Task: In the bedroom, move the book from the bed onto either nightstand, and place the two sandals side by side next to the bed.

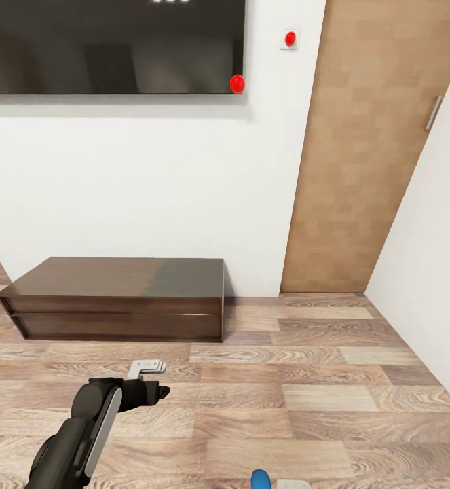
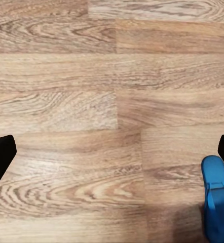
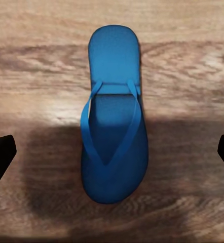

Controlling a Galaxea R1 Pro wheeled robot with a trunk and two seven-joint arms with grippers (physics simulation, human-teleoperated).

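Blue sandal [image 3: 113,114] flat on the wood floor [image 1: 306,380], sole down, straps up, directly under the right claw [image 3: 112,152]. Right wrist view: dark fingertips [image 3: 0,157] at either edge of frame, spread wide, sandal centred between them and lying lengthwise across the gap; nothing held. A shadow lies over the sandal's toe half, so the claw probably hangs above, not touching.

Left wrist view: same blue sandal [image 2: 217,200] seen off to one side, close by one fingertip [image 2: 0,157] pair's far edge. Left claw [image 2: 112,152] also spread wide and empty, over bare planks.

Head view: only the sandal's tip [image 1: 260,479] pokes in at the bottom edge, beside a pale bit of the right arm. Left arm [image 1: 82,428] reaches forward low over the floor. Beyond it, a long low dark cabinet [image 1: 116,299] against the white wall, dark screen [image 1: 109,47] above, wooden door [image 1: 367,149] to the right.

Step in hand, as I judge it: picking up a sandal with the right claw. Next move calls for a straight descent, then closing across the sole's width.

Wrist views give the sandal's full shape and lie; head view gives the room and how the left arm sits
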